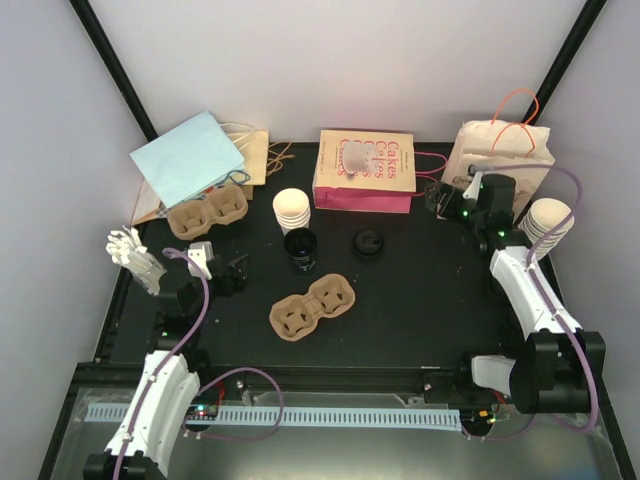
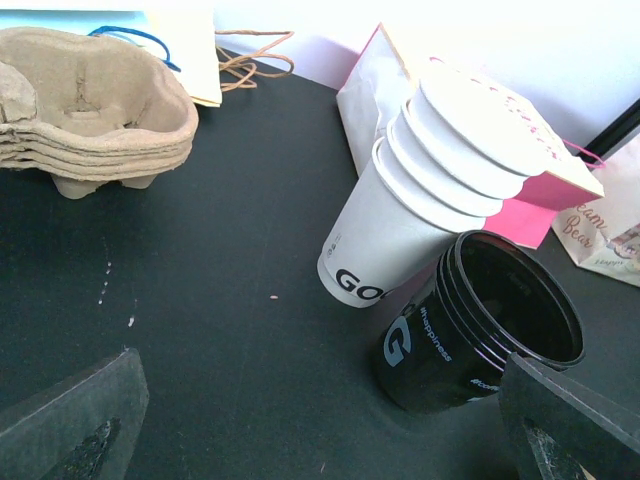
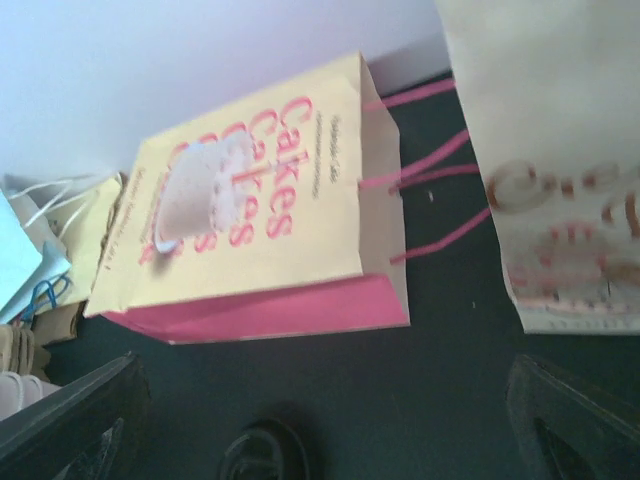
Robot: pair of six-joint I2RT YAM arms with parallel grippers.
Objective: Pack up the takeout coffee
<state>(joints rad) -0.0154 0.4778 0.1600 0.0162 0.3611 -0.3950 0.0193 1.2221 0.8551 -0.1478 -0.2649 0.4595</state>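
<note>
Black tabletop under white walls, with a loose cup carrier at its middle. Just behind the carrier stands the black cup stack, upright, long axis vertical, mouth up, with the white cup stack just beyond. The left gripper, left of the carrier, is nearer, its jaws spread wide and empty. The right gripper, likewise spread and empty, is well behind-right of the carrier, facing the Cakes bag.

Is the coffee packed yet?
Not yet. Done: nothing. The cup carrier sits empty, white cups and black cups stand stacked, and the lid lies alone. In hand: nothing; left gripper and right gripper are open. Left: loading the carrier, bagging it.
</note>
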